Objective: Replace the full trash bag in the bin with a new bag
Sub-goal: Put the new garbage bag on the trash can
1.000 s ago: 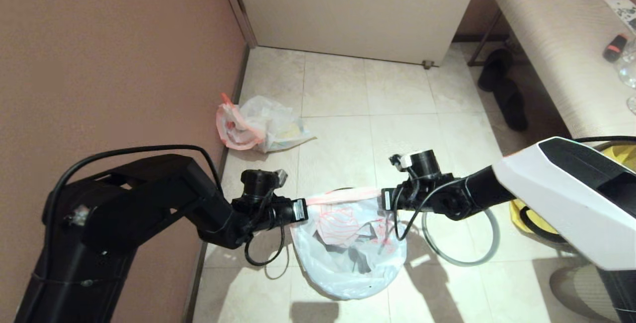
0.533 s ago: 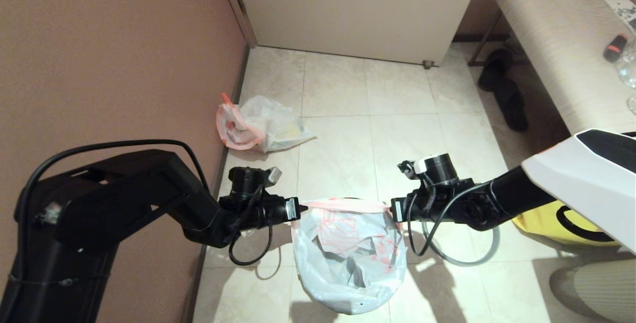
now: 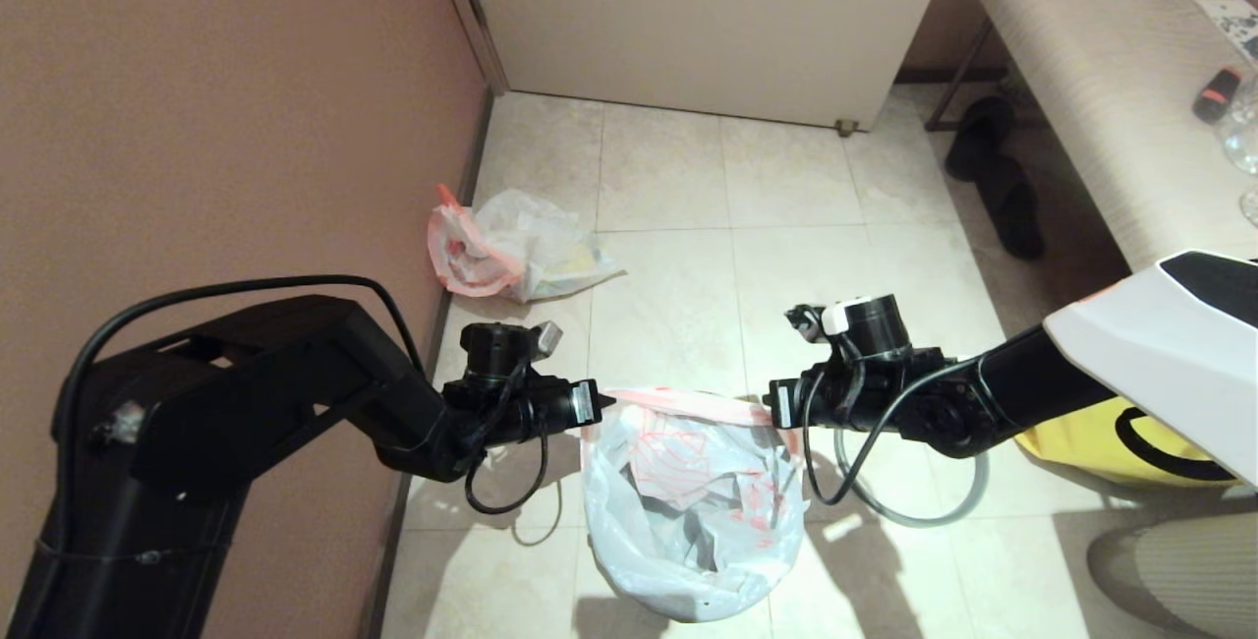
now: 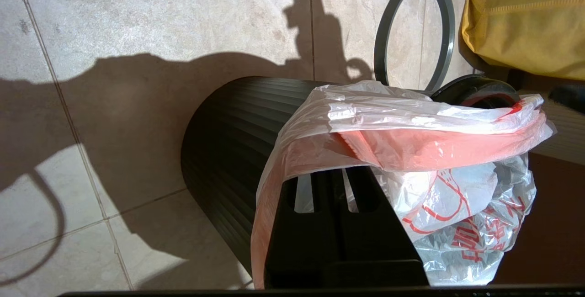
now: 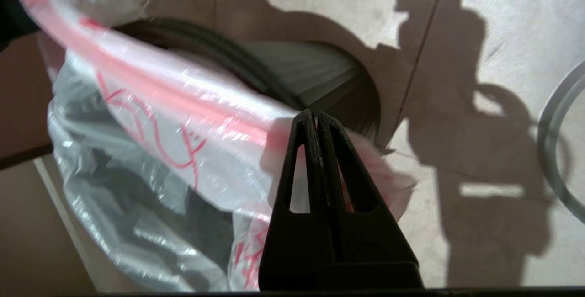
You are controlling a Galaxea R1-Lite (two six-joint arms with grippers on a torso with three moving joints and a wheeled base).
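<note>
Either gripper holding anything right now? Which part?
Both hold the new bag by its pink-red top edge: left gripper at one end, right gripper at the other, jaws shut, stretching it over the bin.

- The black ribbed bin [image 4: 228, 151] stands on pale floor tiles [image 4: 160, 18], partly in shadow.
- The new bag [image 4: 411, 151], thin translucent white plastic with a pink-red band and red print, is draped over the bin's mouth, and one side hangs down the outside.
- A loose grey ring [image 4: 413, 32] lies on the floor beyond the bin.
- A yellow bag [image 4: 525, 23] sits beside the ring.
</note>
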